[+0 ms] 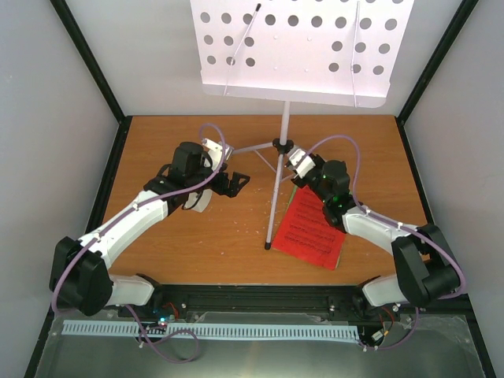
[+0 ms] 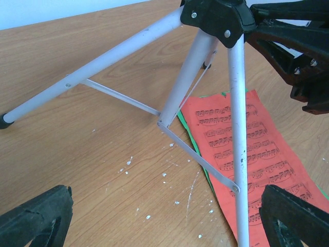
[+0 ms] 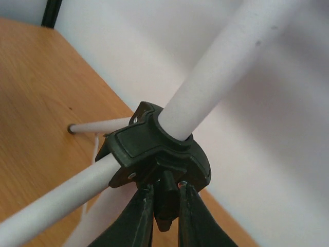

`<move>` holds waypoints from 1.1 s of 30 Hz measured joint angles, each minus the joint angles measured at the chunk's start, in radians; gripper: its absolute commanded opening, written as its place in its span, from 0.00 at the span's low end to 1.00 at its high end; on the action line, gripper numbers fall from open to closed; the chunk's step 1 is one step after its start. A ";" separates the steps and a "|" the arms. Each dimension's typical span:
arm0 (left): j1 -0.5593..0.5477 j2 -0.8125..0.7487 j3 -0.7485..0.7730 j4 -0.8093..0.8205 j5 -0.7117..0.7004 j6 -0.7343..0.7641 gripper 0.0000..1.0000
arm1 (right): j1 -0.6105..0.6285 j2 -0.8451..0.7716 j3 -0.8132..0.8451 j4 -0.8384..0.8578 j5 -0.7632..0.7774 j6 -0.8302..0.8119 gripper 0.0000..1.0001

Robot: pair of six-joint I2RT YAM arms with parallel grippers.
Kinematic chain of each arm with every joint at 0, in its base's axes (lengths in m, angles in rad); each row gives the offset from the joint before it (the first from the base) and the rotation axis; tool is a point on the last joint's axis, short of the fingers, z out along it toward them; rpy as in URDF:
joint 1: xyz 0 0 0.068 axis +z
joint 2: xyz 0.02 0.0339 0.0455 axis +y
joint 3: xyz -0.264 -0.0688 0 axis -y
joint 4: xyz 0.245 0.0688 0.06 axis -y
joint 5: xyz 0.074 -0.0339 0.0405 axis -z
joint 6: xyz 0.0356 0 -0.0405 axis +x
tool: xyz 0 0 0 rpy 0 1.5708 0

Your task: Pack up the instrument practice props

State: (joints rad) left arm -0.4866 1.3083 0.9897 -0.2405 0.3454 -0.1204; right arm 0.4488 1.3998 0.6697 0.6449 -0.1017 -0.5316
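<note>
The white perforated music stand (image 1: 299,47) stands at the back on its white tripod (image 1: 273,197). My right gripper (image 1: 293,157) is shut on the small black knob (image 3: 165,198) under the tripod's black hub (image 3: 154,146). My left gripper (image 1: 235,183) is wide open and empty, just left of the tripod. Its fingertips (image 2: 36,216) frame bare table in front of the legs (image 2: 190,77). A red sheet-music page (image 1: 315,230) lies on a green page (image 2: 191,135) under the right leg. The metronome is out of view.
The wooden table (image 1: 181,244) is walled by grey panels on the left, right and back. White flecks (image 2: 164,175) dot the wood near the tripod's foot (image 1: 268,246). A thin brace (image 2: 198,154) links the legs low down.
</note>
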 measured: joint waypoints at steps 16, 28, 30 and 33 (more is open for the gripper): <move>0.000 0.000 0.000 0.000 0.003 0.000 0.99 | -0.012 -0.221 -0.052 -0.022 -0.032 0.218 0.96; 0.000 0.000 -0.002 0.000 0.015 0.000 1.00 | -0.124 -0.128 -0.010 -0.174 -0.243 1.232 0.92; 0.000 0.000 -0.002 0.000 0.017 0.000 0.99 | -0.124 -0.100 -0.012 -0.159 -0.269 1.390 0.92; 0.000 0.000 -0.003 0.000 0.018 0.000 0.99 | -0.124 -0.073 -0.023 -0.106 -0.289 1.583 0.89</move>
State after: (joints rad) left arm -0.4866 1.3079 0.9871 -0.2401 0.3634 -0.1204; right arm 0.3248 1.3266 0.6468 0.5388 -0.3908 1.0512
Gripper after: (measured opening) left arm 0.995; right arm 0.912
